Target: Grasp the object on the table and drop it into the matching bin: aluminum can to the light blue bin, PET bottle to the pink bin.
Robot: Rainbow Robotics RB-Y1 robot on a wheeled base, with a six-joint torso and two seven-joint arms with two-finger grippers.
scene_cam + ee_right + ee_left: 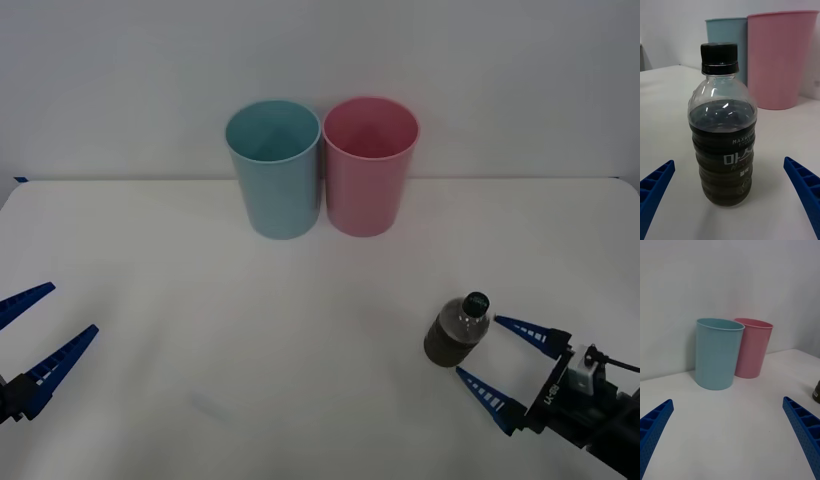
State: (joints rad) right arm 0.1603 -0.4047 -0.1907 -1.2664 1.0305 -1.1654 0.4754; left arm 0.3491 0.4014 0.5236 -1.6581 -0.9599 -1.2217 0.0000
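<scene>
The PET bottle (458, 333), small and clear with dark contents and a black cap, stands upright on the white table (200, 300) at the front right. My right gripper (478, 346) is open just in front of it, to the right, one blue fingertip on each side and neither touching. In the right wrist view the bottle (723, 150) stands centred ahead of the open right gripper (729, 161). The light blue bin (273, 168) and the pink bin (369, 165) stand side by side at the table's back. My left gripper (74, 308) is open well above the table at the front left.
In the left wrist view the light blue bin (717, 354) and pink bin (754, 348) stand before a white wall, beyond the open left gripper (727, 399). The bottle's base (817, 392) shows at that view's edge. Bare tabletop lies between the bottle and the bins.
</scene>
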